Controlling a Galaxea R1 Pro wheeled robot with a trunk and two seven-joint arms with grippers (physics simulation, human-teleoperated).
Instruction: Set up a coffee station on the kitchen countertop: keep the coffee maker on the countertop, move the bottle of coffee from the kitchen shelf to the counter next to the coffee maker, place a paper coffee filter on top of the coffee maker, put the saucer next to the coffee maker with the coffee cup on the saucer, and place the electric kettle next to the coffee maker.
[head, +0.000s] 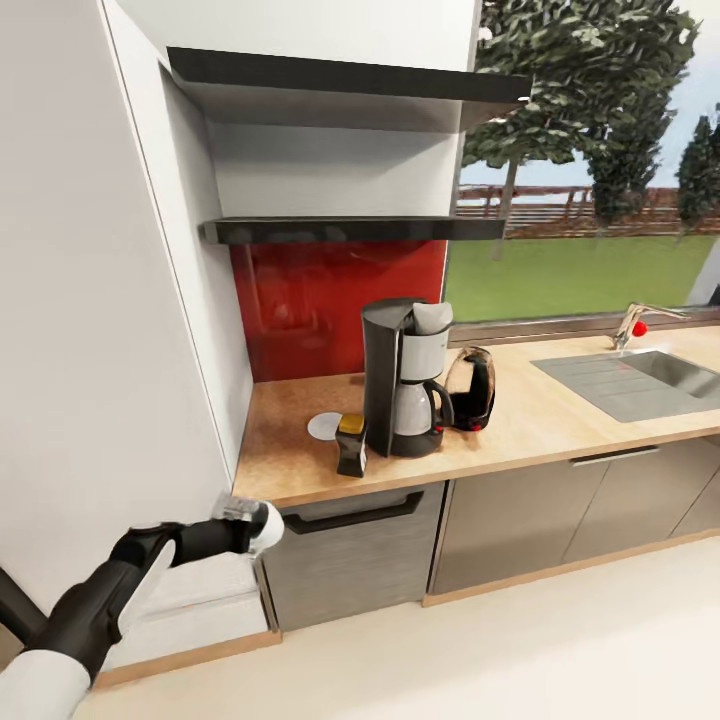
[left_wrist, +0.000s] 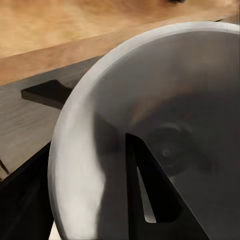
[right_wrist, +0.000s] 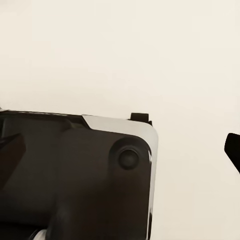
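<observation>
The black coffee maker (head: 405, 380) stands on the wooden countertop (head: 520, 420), with the dark electric kettle (head: 470, 388) close on its right. The bottle of coffee (head: 351, 445), yellow-capped, stands at its front left. Behind the bottle lies a small flat white round thing (head: 325, 426); I cannot tell if it is the paper coffee filter. My left gripper (head: 250, 525) hangs below the counter's front left corner, shut on the white coffee cup. The black kitchen shelf (head: 350, 230) is bare. The coffee cup is in view. My right gripper (right_wrist: 120, 160) hangs over pale floor, one fingertip (right_wrist: 232, 150) far out at the picture's edge.
A second black shelf (head: 350, 75) hangs higher up. A sink (head: 640, 375) with a tap (head: 635, 322) is set into the counter at the right. A tall white cabinet wall (head: 100, 300) closes the left side. Grey drawers (head: 350, 550) sit under the counter, with pale floor in front.
</observation>
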